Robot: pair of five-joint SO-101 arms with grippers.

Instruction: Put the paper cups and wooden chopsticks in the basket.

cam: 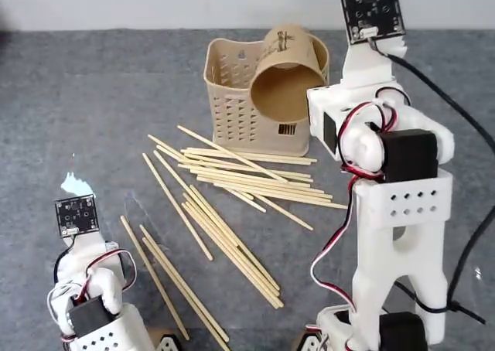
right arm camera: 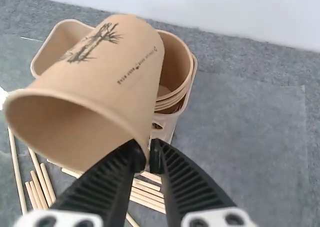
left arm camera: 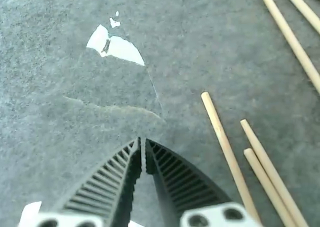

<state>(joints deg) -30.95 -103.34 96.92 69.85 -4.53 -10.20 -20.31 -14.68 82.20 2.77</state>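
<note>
One paper cup (right arm camera: pixel 90 87) is held by the right gripper (right arm camera: pixel 147 154), jaws nearly shut and pinching a thin bit of cup wall at the open rim. It is tipped on its side, mouth toward the arm, and held over the basket (cam: pixel 228 111). More cups (right arm camera: pixel 175 82) are seen nested inside the basket already. Many wooden chopsticks (cam: pixel 247 182) are scattered on the grey mat (cam: pixel 69 88) in front of the basket; none can be seen in it. The left gripper (left arm camera: pixel 143 146) is hung low over bare mat, jaws closed together, nothing held, a few chopsticks just beside it.

Handling, as judged: the paper cup is light, thin-walled and easily crushed, so the rim pinch is best kept gentle. The chopsticks are stiff, light, thin and smooth, so likely to roll or slip. They are best taken near mid-length, across the stick, one or a few at a time.
</note>
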